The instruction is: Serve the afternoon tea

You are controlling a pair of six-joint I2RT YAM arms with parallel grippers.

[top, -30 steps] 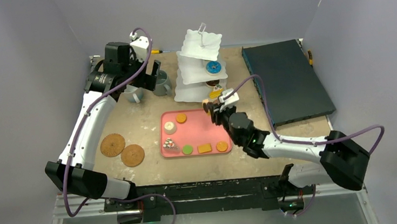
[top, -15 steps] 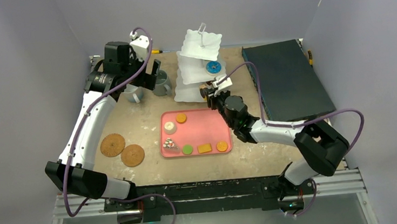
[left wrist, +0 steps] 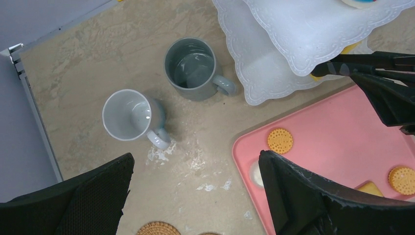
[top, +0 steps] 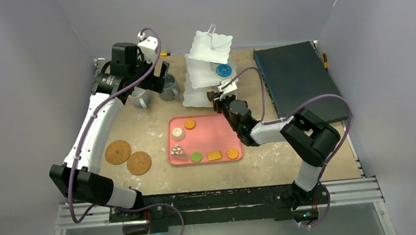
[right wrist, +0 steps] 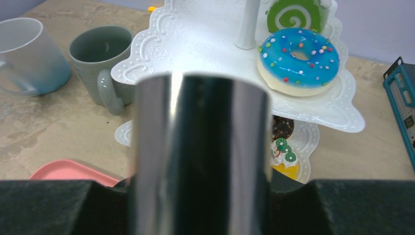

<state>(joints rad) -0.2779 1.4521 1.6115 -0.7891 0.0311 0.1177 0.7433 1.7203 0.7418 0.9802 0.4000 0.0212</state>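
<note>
Top external: left claw [top: 156, 79] spread wide above grey mug [top: 170, 89] and white mug [top: 140, 99]. Right claw [top: 219, 98] at lowest tier of stand [top: 205, 78]. Pastries [top: 214, 155] on pink tray [top: 218, 131]; coasters [top: 118, 152] near left edge.
Left wrist: mugs upright, apart.
Right wrist: claw clamped on tongs [right wrist: 200, 156]; blue donut [right wrist: 298, 54] on middle tier.

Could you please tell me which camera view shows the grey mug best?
The left wrist view: the grey mug appears whole from above, with its handle and inside visible. The right wrist view shows the mug from the side, next to the stand. The top view shows it small, with the left gripper over it.
</note>
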